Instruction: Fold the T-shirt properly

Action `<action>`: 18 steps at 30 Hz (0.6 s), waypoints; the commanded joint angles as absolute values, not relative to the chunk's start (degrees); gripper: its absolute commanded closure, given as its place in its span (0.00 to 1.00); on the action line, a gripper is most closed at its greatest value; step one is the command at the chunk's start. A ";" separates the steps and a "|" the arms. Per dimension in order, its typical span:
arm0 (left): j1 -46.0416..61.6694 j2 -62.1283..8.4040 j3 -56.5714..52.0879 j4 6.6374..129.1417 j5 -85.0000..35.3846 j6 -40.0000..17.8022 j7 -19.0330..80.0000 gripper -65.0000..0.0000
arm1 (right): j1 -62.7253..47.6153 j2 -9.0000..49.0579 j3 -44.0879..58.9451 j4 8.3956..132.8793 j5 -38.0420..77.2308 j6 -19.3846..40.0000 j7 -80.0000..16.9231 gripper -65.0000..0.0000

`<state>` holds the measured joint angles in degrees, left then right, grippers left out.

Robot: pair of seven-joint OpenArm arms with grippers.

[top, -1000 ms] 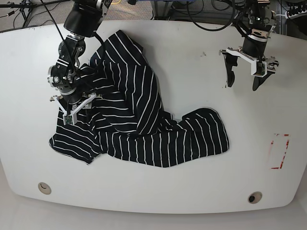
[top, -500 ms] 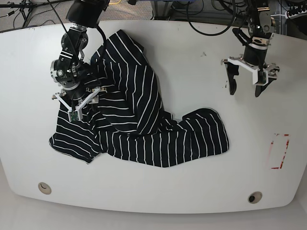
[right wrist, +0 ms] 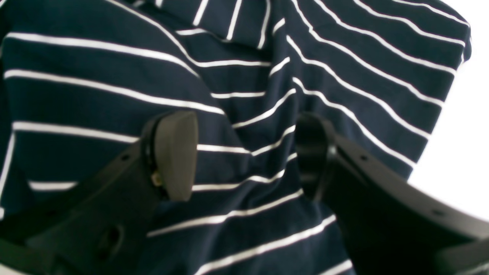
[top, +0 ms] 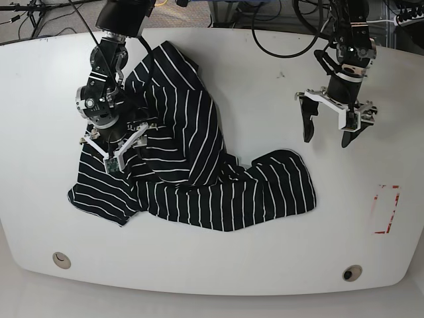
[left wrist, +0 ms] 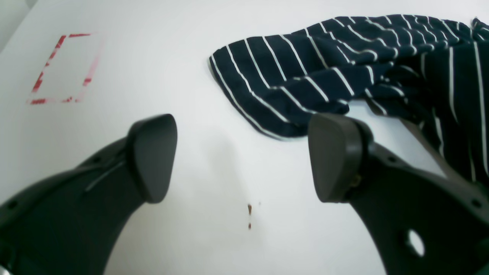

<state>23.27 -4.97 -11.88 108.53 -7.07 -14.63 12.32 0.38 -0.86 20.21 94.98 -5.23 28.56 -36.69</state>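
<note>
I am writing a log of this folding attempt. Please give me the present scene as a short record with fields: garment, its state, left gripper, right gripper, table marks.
garment: T-shirt, black with thin white stripes
state: crumpled and bunched on the white table, not folded
left gripper: open, empty, above bare table beside the shirt's near edge, apart from it
right gripper: jaws apart, over the shirt's fabric; no cloth seen pinched between them
table marks: red dashed rectangle near the table edge; small dark spots below the left gripper

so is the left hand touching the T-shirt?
Apart. The left wrist view shows bare table between the open left hand and the T-shirt.
</note>
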 commanded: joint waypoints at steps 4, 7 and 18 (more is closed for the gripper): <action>25.30 -5.27 -11.27 110.56 -7.36 -15.29 10.15 0.23 | 2.18 -0.67 17.97 94.94 -2.94 28.62 -34.65 0.48; 26.32 -5.34 -11.03 110.50 -7.37 -15.37 10.11 0.23 | 2.17 -0.82 17.61 95.09 -2.85 28.64 -34.70 0.55; 25.38 -5.24 -9.99 108.95 -7.85 -14.77 9.14 0.25 | 1.37 -1.70 15.83 95.36 -3.34 28.35 -34.69 0.51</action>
